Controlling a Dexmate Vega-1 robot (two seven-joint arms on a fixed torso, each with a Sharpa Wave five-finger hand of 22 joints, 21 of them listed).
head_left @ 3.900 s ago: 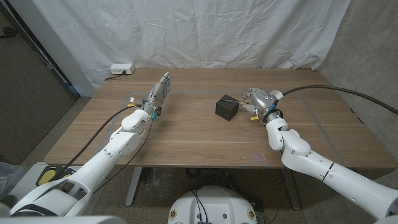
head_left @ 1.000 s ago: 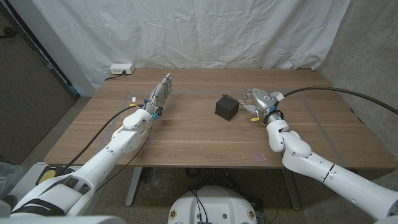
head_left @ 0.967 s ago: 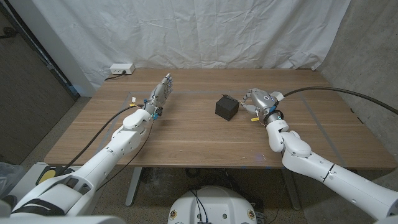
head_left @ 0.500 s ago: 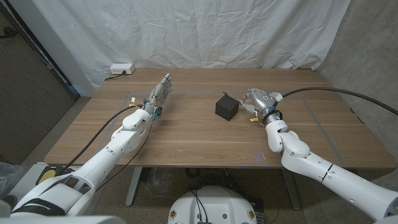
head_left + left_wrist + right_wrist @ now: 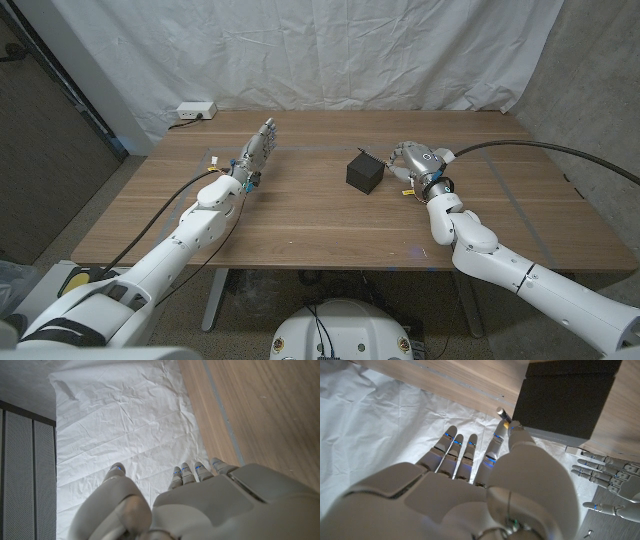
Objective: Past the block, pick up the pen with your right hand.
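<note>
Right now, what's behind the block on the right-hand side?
The right hand sits just past the black block. In the right wrist view a pen tip pokes out between its fingers and the block; the rest is covered, so grip is unclear.

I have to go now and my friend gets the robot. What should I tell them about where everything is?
Right hand: beside the black block, pinching the pen between thumb and a finger; the pen's tip pokes out by the block's far side.
Left hand: holding nothing, fingers straight, over the left part of the table.
Done: hand reached the pen and grips it.
Left: whether it's off the table is unclear; lift it clear of the block.
</note>
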